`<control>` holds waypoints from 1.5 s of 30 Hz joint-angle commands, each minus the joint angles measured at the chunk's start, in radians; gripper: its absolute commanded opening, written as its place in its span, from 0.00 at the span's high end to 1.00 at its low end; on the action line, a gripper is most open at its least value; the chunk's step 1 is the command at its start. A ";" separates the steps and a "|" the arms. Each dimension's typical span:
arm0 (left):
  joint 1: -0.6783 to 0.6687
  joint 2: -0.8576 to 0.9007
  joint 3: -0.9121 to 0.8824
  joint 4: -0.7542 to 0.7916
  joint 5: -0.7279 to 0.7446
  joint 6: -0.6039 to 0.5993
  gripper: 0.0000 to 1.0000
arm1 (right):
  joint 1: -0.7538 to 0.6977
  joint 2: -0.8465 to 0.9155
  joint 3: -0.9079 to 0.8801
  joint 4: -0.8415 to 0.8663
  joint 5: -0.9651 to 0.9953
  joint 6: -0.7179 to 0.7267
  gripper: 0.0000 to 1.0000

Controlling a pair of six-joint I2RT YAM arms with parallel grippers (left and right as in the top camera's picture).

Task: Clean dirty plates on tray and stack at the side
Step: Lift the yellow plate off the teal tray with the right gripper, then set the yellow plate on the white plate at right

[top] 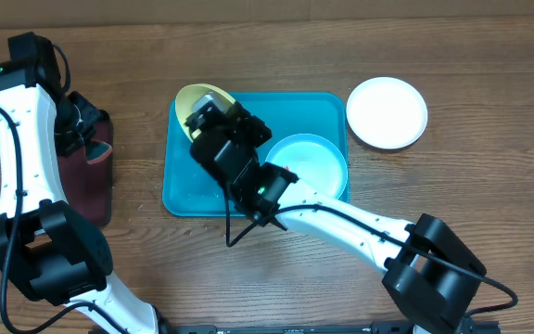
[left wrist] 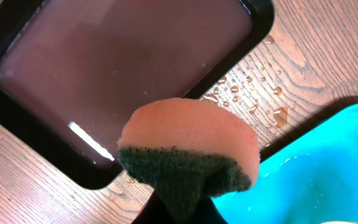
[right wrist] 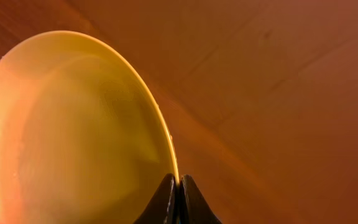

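Pinching the rim of the pale yellow-green plate (right wrist: 73, 124), our right gripper (right wrist: 178, 190) has its jaws closed on the edge and holds the plate tilted up over the far left corner of the turquoise tray (top: 188, 181). We see this tray around the middle of the table (top: 471, 167). The mint-blue plate (top: 309, 162) lies flat in the tray's right half, and our right arm crosses the tray's near edge just beside it, covering part of the tray floor. The white plate (top: 387, 111) sits on the table, off the tray's far right corner. By the table's left edge our left gripper (top: 83, 134) is clamped on an orange sponge (left wrist: 188, 146) with a green scouring side, above the dark maroon tray (left wrist: 104, 62). Water droplets (left wrist: 253, 93) dot the wood between the two trays.
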 commanded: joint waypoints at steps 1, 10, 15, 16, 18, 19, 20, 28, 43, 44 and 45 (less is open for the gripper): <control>0.003 -0.004 -0.005 0.003 0.020 0.027 0.96 | 0.018 -0.016 0.008 0.062 0.129 -0.300 0.96; 0.003 -0.004 -0.005 0.004 0.021 0.027 0.96 | 0.032 -0.016 0.008 0.200 0.182 -0.537 0.96; 0.003 -0.004 -0.005 0.004 0.054 0.042 0.96 | 0.032 -0.016 0.008 0.206 0.192 -0.551 0.96; 0.003 -0.004 -0.005 0.004 0.055 0.042 0.96 | 0.032 -0.016 0.008 0.206 0.192 -0.551 0.96; 0.003 -0.004 -0.005 0.004 0.055 0.042 0.96 | 0.032 -0.016 0.008 0.206 0.192 -0.551 0.96; 0.003 -0.004 -0.005 0.004 0.055 0.042 0.96 | 0.032 -0.016 0.008 0.206 0.192 -0.551 0.96; 0.003 -0.004 -0.005 0.004 0.055 0.042 0.96 | 0.032 -0.016 0.008 0.206 0.193 -0.550 0.96; 0.003 -0.004 -0.005 0.003 0.056 0.046 0.96 | -0.018 -0.016 0.007 -0.008 0.062 -0.041 0.96; 0.002 -0.004 -0.005 0.006 0.079 0.061 0.96 | -0.567 -0.112 0.007 -0.278 -0.961 0.801 0.96; 0.002 -0.004 -0.005 0.008 0.079 0.061 0.96 | -0.611 -0.114 0.007 -0.284 -1.009 0.801 0.96; 0.002 -0.004 -0.005 0.011 0.079 0.061 0.96 | -0.661 -0.114 0.007 -0.299 -1.049 0.801 0.96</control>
